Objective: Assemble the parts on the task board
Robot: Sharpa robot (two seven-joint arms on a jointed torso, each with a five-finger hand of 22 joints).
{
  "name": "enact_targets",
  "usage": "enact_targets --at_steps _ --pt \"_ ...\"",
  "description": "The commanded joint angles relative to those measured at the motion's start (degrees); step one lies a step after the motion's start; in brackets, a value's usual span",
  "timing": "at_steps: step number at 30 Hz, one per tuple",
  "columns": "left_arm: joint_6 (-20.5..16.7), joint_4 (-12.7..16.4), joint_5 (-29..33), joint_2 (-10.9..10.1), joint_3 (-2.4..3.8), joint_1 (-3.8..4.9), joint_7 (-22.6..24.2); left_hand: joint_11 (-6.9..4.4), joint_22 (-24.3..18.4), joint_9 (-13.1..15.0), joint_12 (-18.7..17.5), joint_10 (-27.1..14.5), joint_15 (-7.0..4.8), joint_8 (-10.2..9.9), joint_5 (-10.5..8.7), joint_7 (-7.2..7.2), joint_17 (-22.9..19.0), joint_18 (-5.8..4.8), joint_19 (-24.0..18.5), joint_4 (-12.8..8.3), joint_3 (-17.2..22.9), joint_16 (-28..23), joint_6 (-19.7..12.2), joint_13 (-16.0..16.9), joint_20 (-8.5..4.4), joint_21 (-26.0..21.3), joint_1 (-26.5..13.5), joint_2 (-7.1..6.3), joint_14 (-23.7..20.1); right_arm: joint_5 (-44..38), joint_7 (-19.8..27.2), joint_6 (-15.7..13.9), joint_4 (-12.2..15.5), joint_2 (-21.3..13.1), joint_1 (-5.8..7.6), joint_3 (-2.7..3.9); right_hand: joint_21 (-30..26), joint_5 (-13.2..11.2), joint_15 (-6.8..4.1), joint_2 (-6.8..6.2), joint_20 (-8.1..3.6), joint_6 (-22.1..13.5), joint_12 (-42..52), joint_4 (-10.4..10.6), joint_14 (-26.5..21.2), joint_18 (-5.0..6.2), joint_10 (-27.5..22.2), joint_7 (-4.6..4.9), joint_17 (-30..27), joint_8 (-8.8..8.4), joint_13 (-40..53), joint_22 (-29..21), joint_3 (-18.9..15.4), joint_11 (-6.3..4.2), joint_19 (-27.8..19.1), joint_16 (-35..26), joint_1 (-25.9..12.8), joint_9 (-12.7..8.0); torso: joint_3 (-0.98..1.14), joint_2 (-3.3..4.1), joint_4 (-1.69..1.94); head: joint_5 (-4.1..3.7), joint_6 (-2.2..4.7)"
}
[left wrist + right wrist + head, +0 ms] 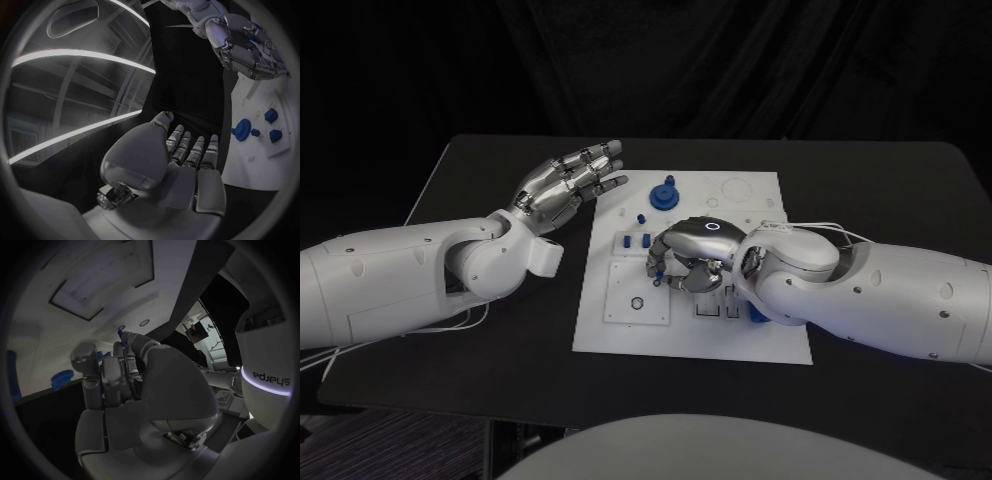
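Now the right robot hand (692,258) hangs curled over the middle of the task board (625,325). The right wrist view shows a slim blue part (123,336) pinched at its fingertips (129,348), so the step in hand looks like seating that piece. It should go down straight, with the fingers kept close until the part sits in its slot. Small blue parts (636,241) lie just left of that hand, so any sideways sweep risks knocking them. A round blue part (665,194) stands at the far side of the board. The left robot hand (570,186) is raised beside the board's far left corner over the bench (473,180), fingers spread, holding nothing, and is best kept clear.
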Motion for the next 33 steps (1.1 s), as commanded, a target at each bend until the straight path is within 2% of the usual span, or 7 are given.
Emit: enact_targets --at_steps 1,27,29,33 --pt "0.9 0.0 0.2 0.1 0.05 -0.12 1.7 0.09 0.1 0.1 0.4 0.2 0.17 0.2 0.16 0.29 0.1 0.38 0.5 0.0 0.3 0.2 0.0 0.1 0.00 0.3 -0.5 -0.15 0.0 -0.3 -0.9 0.6 0.3 0.1 -0.22 0.03 -0.3 0.0 0.17 0.21 -0.01 -0.3 0.1 0.1 0.3 0.00 0.1 0.05 -0.1 -0.40 0.0 5.6 0.2 0.00 0.1 0.1 -0.1 0.1 -0.05 0.00 0.02 0.03 0.01" --pt "1.0 -0.1 0.2 0.2 0.05 -0.20 1.6 0.25 0.2 0.1 0.6 0.3 0.20 0.3 0.14 0.52 0.1 0.35 0.7 -0.1 0.6 0.4 0.3 0.1 0.01 0.3 -0.7 -0.25 0.0 -0.3 -2.4 2.4 -0.8 0.8 -1.14 0.03 -2.1 0.3 0.34 0.02 0.07 -0.4 -0.5 -0.4 -0.4 0.36 -0.4 0.21 -1.3 -0.66 -0.3 5.1 0.4 0.27 -0.8 -0.5 0.1 0.3 -0.03 -0.02 -0.02 0.26 0.01" --pt "1.0 -0.1 0.2 0.2 0.05 -0.22 1.5 0.25 0.3 0.1 0.7 0.3 0.21 0.3 0.14 0.54 0.1 0.35 0.7 -0.1 0.6 0.4 0.3 0.1 0.01 0.3 -0.7 -0.26 0.0 -0.3 -2.7 2.9 -0.9 0.9 -1.19 0.03 -2.6 0.3 0.46 -0.08 0.14 -0.6 -0.7 -0.4 -0.7 0.43 -0.7 0.31 -1.6 -0.82 -0.3 5.0 0.4 0.41 -1.1 -0.7 0.1 0.3 -0.02 -0.02 0.00 0.16 0.01" --pt "1.1 -0.2 0.2 0.2 0.05 -0.26 1.5 0.26 0.4 0.1 0.7 0.3 0.21 0.3 0.14 0.55 0.1 0.35 0.8 -0.1 0.6 0.4 0.3 0.1 0.01 0.3 -0.8 -0.26 0.1 -0.3 -3.1 3.7 -1.0 0.9 -1.30 0.03 -5.7 0.3 1.36 -0.54 0.77 -2.2 -1.4 -0.7 -2.5 0.92 -3.9 1.09 -3.8 -2.39 -0.5 4.2 0.6 1.49 -3.1 -1.7 -0.2 -0.2 -0.02 -0.03 -0.01 0.24 0.01"
